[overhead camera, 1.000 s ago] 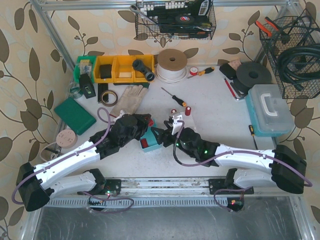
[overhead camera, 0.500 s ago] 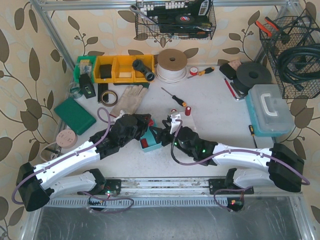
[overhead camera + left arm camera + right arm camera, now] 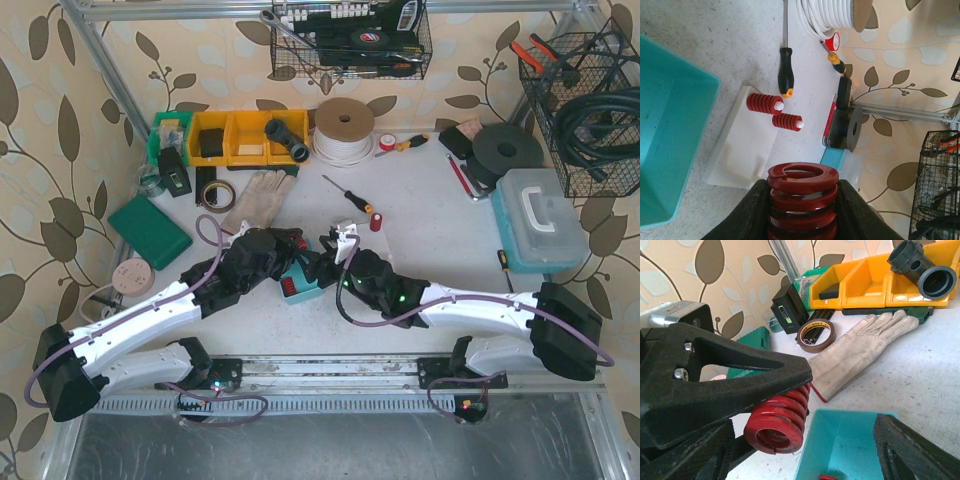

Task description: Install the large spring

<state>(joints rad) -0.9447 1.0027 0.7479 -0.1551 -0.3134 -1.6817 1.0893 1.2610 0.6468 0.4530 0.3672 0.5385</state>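
The large red spring (image 3: 802, 175) is clamped between the black fingers of my left gripper (image 3: 802, 192), held above the table next to the teal bin (image 3: 670, 150). In the right wrist view the spring (image 3: 777, 422) sticks out from under the left gripper's finger (image 3: 740, 370). A white base plate (image 3: 742, 150) lies beyond it, with two small red springs (image 3: 765, 104) at its far edge. My right gripper (image 3: 805, 450) is open and empty, its jaws spread over the bin (image 3: 840, 440), close to the spring. From above, the two grippers meet at the bin (image 3: 300, 283).
A work glove (image 3: 860, 347), a tape roll (image 3: 816, 335) and yellow bins (image 3: 860, 280) lie behind. A black-handled screwdriver (image 3: 785, 70) lies by the plate. A white cable spool (image 3: 343, 128) and a light blue case (image 3: 540, 220) stand further off.
My right arm has barely moved, its gripper already by the bin and the left gripper. The left arm holds still with the spring.
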